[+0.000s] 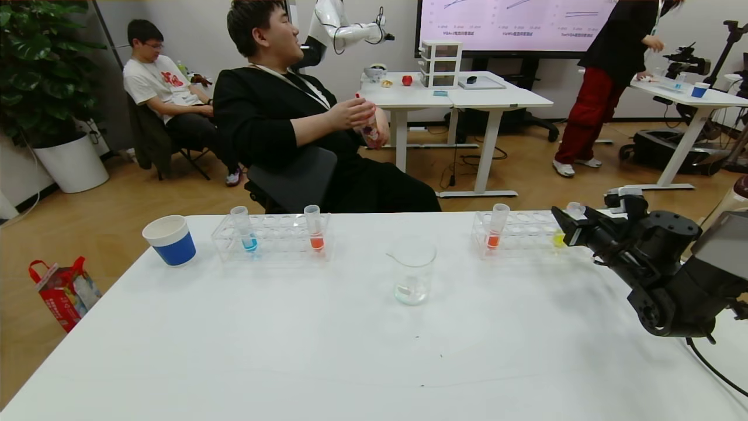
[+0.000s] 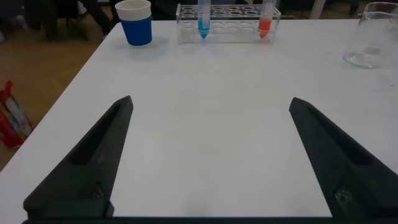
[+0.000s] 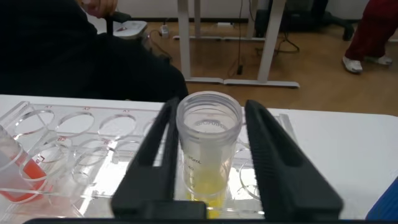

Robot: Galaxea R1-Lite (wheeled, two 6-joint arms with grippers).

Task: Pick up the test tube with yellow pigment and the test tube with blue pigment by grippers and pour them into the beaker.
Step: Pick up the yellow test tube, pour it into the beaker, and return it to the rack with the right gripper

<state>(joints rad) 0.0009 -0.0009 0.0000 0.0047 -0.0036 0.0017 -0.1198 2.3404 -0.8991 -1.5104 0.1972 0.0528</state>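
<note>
Right wrist view puts the test tube with yellow pigment (image 3: 208,155) straight in front of me, standing upright in the right-hand clear rack (image 3: 74,158) with its open mouth up and yellow liquid at the bottom. My right gripper (image 3: 210,155) has one finger on each side of it, close against the tube wall, though I cannot tell whether they are pressing on it. An orange-red tube (image 3: 18,171) sits in the same rack, several holes away.

From the head view, that rack stands on the white table (image 1: 292,351), with the beaker (image 1: 412,272) nearer the middle and slightly closer to me. The test tube with blue pigment (image 1: 243,229) stands in the left-hand rack (image 1: 274,240), next to a blue paper cup (image 1: 170,240). My left gripper (image 2: 208,155) hovers low over bare table, fingers spread wide, well short of that rack.
</note>
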